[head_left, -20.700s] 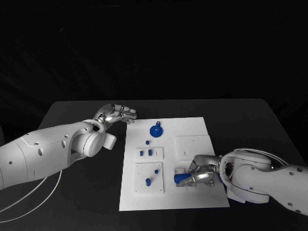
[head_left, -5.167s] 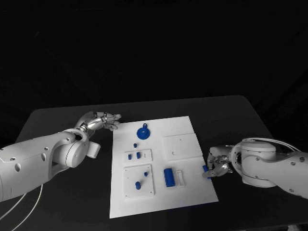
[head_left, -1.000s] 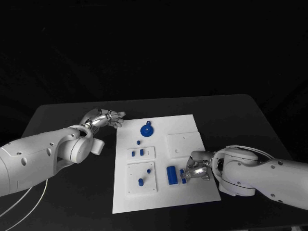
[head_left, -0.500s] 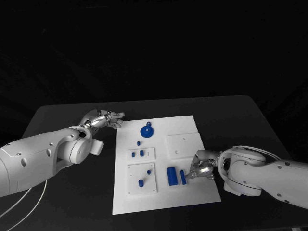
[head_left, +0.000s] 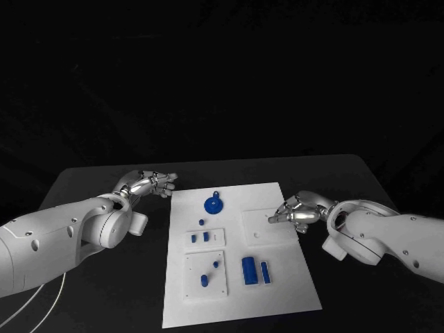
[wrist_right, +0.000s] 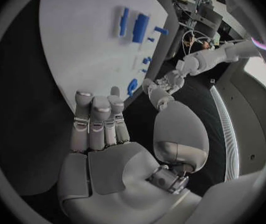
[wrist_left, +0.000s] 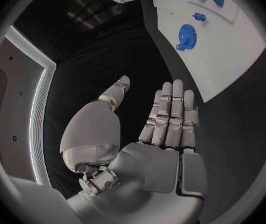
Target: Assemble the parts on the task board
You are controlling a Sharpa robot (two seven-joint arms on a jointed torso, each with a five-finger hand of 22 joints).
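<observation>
The left hand (head_left: 150,183) is over the black table (head_left: 82,182), just beside the far left corner of the task board (head_left: 282,291). It does not touch the board. In the left wrist view the left hand (wrist_left: 160,129) has its fingers out straight and side by side, with the thumb off to one side. It holds nothing.

The task board is a white plate in the middle of the table. Near its far end lies a round blue part (head_left: 213,204) with a little stem. Closer in, two small blue parts (head_left: 199,237) sit side by side in a small white square. Below that, a bigger white square has a small blue dot (head_left: 215,263) and a slanted blue part (head_left: 203,280) in it. To the right of it a long blue block (head_left: 249,270) lies flat on the board, and a thin blue bar (head_left: 267,271) lies just beside it. Farther back on the right side is a plain white square plate (head_left: 265,227).

The right hand (head_left: 295,211) is over the right edge of the board, beside the plain white square plate. In the right wrist view the right hand (wrist_right: 105,134) is flat, fingers straight and close together, thumb out to the side. It holds nothing, and the long blue block and thin blue bar lie apart from it
</observation>
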